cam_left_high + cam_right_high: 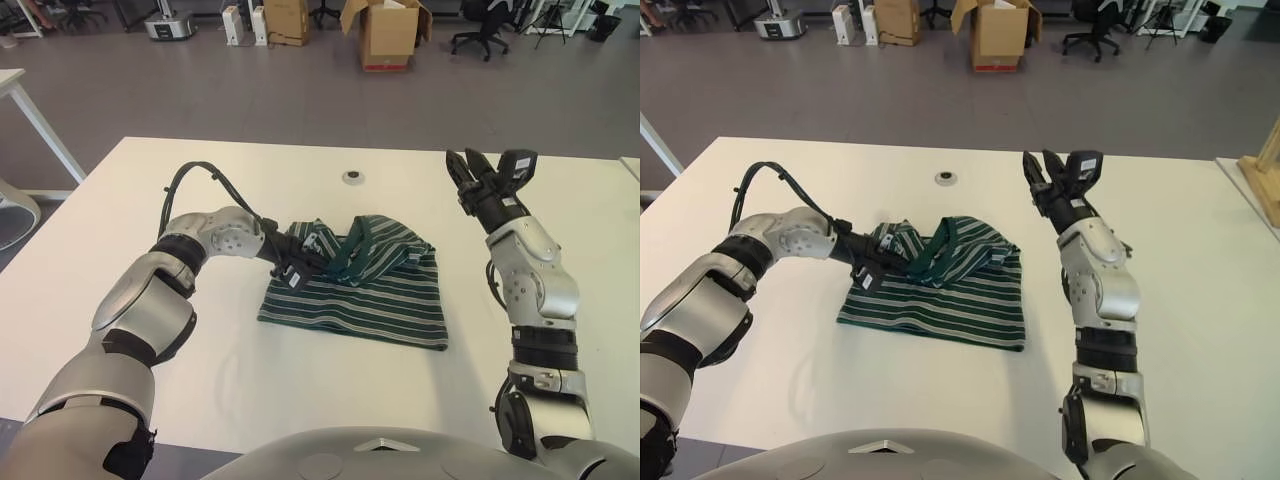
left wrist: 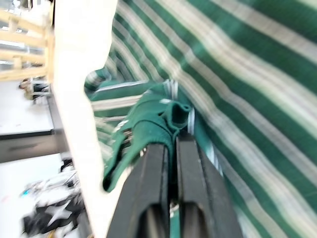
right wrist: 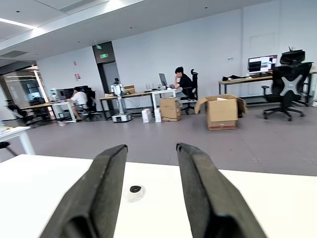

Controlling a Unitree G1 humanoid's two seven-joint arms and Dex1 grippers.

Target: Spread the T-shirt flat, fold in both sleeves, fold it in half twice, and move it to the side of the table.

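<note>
1. Since the shirt (image 1: pixel 355 295) looks like thin soft knit, I expect it to be light and floppy. It will likely bunch, hold no shape, and drag on the table (image 1: pixel 100 220) rather than slide cleanly.
2. Best hold, in my judgement, is a pinch on a hem edge or corner through one layer. Grabbing the heaped part would probably bring several layers along.
3. Look: dark green with thin white stripes and a plain dark green edging. The near part lies flat in a rough rectangle. The far part is rumpled into a heap.
4. Where: middle of the white table, between my two arms.
5. Left claw (image 2: pixel 172 143): fingers pressed together on a fold of the plain green edging at the heap's left end, low at the cloth.
6. Right claw (image 1: pixel 466 168): fingers apart with nothing between them. It is raised above the table, right of the shirt and clear of it.
</note>
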